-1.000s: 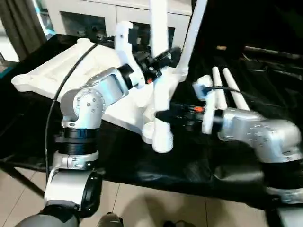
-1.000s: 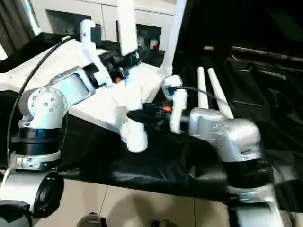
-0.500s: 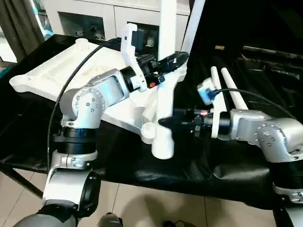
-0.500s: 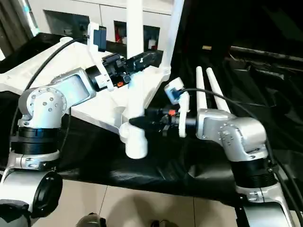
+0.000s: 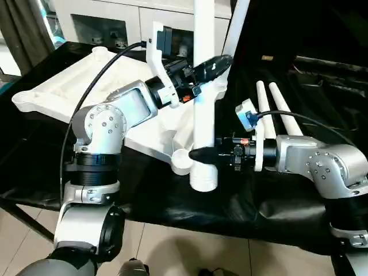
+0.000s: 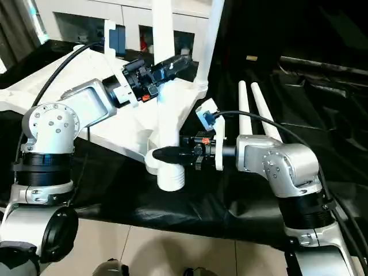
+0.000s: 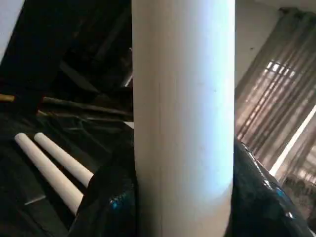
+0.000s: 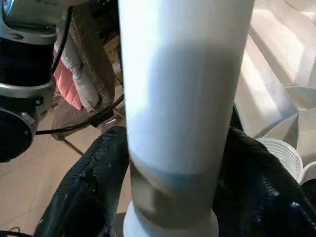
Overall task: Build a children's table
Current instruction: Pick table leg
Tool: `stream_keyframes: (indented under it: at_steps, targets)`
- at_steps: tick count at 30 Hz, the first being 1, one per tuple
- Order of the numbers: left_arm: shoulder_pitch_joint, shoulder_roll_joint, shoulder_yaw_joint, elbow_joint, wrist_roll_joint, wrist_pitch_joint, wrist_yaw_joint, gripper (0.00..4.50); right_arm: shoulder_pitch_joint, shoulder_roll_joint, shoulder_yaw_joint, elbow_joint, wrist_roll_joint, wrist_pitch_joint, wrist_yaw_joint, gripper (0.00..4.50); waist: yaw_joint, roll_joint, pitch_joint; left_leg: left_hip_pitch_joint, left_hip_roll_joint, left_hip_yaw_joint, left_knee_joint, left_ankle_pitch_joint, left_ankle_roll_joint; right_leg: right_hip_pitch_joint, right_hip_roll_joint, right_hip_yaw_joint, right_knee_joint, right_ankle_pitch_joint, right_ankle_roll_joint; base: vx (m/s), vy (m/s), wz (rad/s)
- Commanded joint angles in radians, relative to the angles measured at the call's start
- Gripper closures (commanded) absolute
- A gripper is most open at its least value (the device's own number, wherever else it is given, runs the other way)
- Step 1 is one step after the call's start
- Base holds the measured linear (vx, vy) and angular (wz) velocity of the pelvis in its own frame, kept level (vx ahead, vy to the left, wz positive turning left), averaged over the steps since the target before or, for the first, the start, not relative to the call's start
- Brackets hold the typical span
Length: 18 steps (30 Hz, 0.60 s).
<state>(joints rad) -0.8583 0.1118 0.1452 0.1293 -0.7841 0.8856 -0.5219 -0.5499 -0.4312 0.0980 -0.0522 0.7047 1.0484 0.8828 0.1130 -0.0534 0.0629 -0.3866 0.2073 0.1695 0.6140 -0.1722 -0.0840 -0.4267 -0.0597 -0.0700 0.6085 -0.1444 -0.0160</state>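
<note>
Head camera, either eye: I hold one long white tapered plastic leg upright with both hands. My left hand is clamped round its upper shaft; my right hand is clamped low, just above the threaded foot end. That end hangs just beside the round corner socket of the white plastic table top, which lies ribbed side up on the black-covered worktop. Two spare white legs lie close together to my right; another stands behind.

Risk: the end looks offset toward me from the socket. Lowering now could push the top along or skid off the worktop edge.

Left wrist camera: the leg sits between my fingers, half-open around it. Risk: smooth plastic may twist in the grip.

Right wrist camera: my fingers flank the shaft above its collar. Risk: two grips out of line could cant the leg and cross the thread.
</note>
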Motion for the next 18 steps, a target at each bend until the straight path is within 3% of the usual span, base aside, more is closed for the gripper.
stream_keyframes:
  at_steps: [1,8,18]
  targets:
    - [-0.023,-0.002,-0.008,-0.015,-0.005,0.01,-0.02,2.76,0.004,-0.001,0.0,0.006,0.004,0.009,0.005,1.58,0.001,-0.004,-0.08,0.012,0.011,0.0,-0.064,-0.15,-0.012,0.064,-0.064,0.034,-0.085,-0.39,-0.056,0.0,0.0,0.0]
    - [-0.017,0.0,-0.029,-0.023,-0.01,0.019,-0.031,2.76,0.007,0.002,0.004,0.01,0.0,0.001,0.004,1.58,0.001,0.001,-0.081,0.013,0.012,-0.001,-0.065,-0.15,-0.015,0.064,-0.064,0.035,-0.083,-0.373,-0.063,0.0,0.0,0.0]
    - [-0.024,0.003,-0.035,-0.016,-0.004,0.022,-0.041,2.76,0.012,0.003,0.006,0.006,-0.001,-0.001,0.006,2.38,0.001,0.003,-0.08,0.013,0.012,-0.001,-0.065,-0.159,-0.017,0.067,-0.064,0.035,-0.083,-0.362,-0.076,0.0,0.0,0.0]
